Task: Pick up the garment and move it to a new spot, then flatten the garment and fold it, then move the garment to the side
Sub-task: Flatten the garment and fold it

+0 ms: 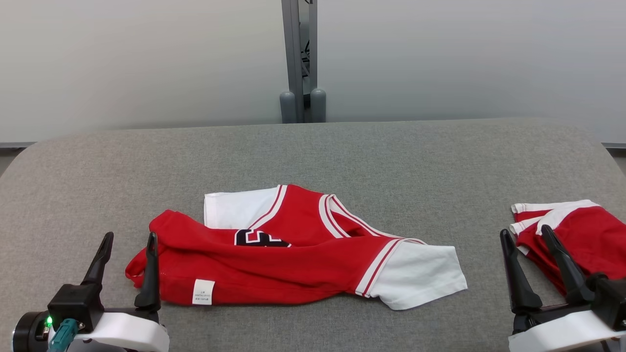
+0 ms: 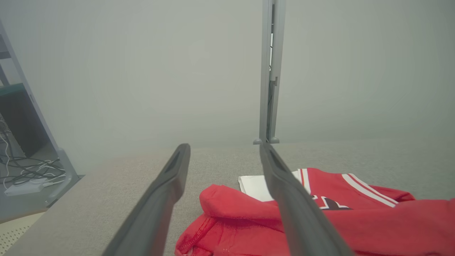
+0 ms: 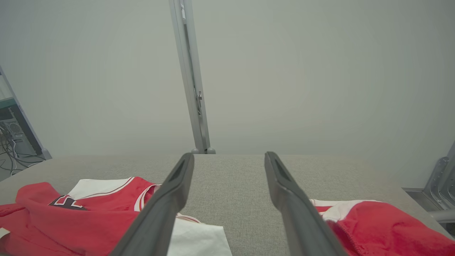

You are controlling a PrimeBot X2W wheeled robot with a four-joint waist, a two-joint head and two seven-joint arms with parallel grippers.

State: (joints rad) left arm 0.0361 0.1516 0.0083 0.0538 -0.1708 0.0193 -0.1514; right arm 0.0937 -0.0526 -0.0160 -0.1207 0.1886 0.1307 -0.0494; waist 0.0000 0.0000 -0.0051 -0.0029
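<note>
Grey padded table (image 1: 342,156): crumpled red garment (image 1: 293,264) lies at centre, hem end just beside left gripper (image 1: 130,235). That one and right gripper (image 1: 524,230) gape, empty. Judgement: pinch both ends, lift evenly.

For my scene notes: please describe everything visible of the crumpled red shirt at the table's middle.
The red shirt has white sleeves, white-striped trim and a partly hidden black print. It looks like soft knit. It lies crumpled, folded over itself, a white label showing, on the grey table.
</note>
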